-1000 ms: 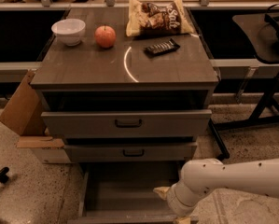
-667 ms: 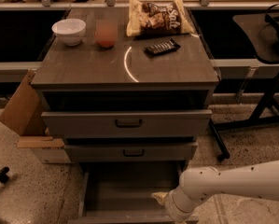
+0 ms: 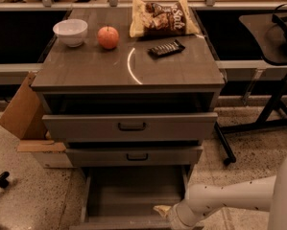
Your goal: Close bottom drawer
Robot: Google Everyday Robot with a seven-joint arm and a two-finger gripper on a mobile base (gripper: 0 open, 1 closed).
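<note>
Claw point(image 3: 166, 212) at the lower edge of the camera view, on the end of the white arm point(image 3: 229, 199) that reaches in from 3 o'clock. It sits at the right front corner of the bottom drawer point(image 3: 128, 195), touching it or just beside it; cannot tell which. Whether the claw is apart or together: apart.

Key relation: the drawer box lies from the claw toward 10 to 11 o'clock. Front panel runs 9 to 3 along the frame's bottom edge. Slide axis runs 6 to 12, back under the cabinet. The closing push should therefore go toward 12. The claw is off-centre to the right, so a push from here may skew the drawer on its runners.

Bottom drawer: pulled well out, lowest of three, directly below the middle drawer point(image 3: 133, 155). Plain grey interior, deep, nothing seen inside. Front mostly cut off by the frame; handle not seen.

Top drawer point(image 3: 129, 126) also stands slightly out, each with a dark bar handle.

Worktop point(image 3: 172, 71) carries a bowl point(image 3: 70, 31), an apple point(image 3: 108, 37), a snack bag point(image 3: 163, 17).
</note>
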